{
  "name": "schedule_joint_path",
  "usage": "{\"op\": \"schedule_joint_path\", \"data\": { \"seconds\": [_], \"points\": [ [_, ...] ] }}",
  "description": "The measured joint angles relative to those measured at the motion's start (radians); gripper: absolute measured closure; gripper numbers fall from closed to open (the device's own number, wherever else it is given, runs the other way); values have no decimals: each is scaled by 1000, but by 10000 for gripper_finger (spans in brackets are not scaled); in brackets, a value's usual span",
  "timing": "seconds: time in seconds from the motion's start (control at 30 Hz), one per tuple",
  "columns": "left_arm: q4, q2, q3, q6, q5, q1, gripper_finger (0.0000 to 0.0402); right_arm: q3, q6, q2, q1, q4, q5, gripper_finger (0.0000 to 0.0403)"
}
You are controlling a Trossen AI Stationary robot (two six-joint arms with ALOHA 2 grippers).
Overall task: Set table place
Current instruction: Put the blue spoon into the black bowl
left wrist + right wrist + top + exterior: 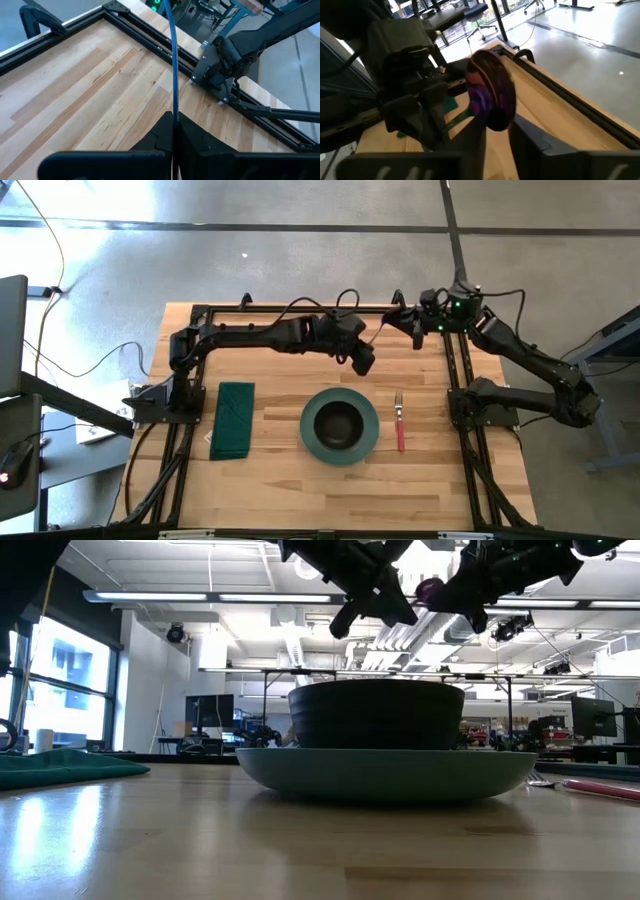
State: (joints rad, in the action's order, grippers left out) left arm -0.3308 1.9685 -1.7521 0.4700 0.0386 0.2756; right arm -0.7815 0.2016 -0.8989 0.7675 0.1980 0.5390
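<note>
Table point(280, 470) of light wood, apparently grey concrete floor point(300, 260) around

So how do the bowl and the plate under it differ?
The bowl is nearly black, the plate teal. The bowl is narrower with tall walls, the plate wider and shallow. The bowl rests on the plate, the plate on the table. Both are round.
</note>
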Motion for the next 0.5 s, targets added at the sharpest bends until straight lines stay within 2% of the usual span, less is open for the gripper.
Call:
{"op": "schedule_joint_path", "data": {
  "seconds": [0.13,0.3,0.5],
  "points": [
    [-10,0,-32,-22,6,0,401,0,0,2,1,-17,0,297],
    [-83,0,-78,-50,50,-1,401,-24,-27,20,4,-16,-9,280],
    [-184,1,-96,-50,86,-1,401,-197,-144,28,4,225,-22,279]
  ]
}}
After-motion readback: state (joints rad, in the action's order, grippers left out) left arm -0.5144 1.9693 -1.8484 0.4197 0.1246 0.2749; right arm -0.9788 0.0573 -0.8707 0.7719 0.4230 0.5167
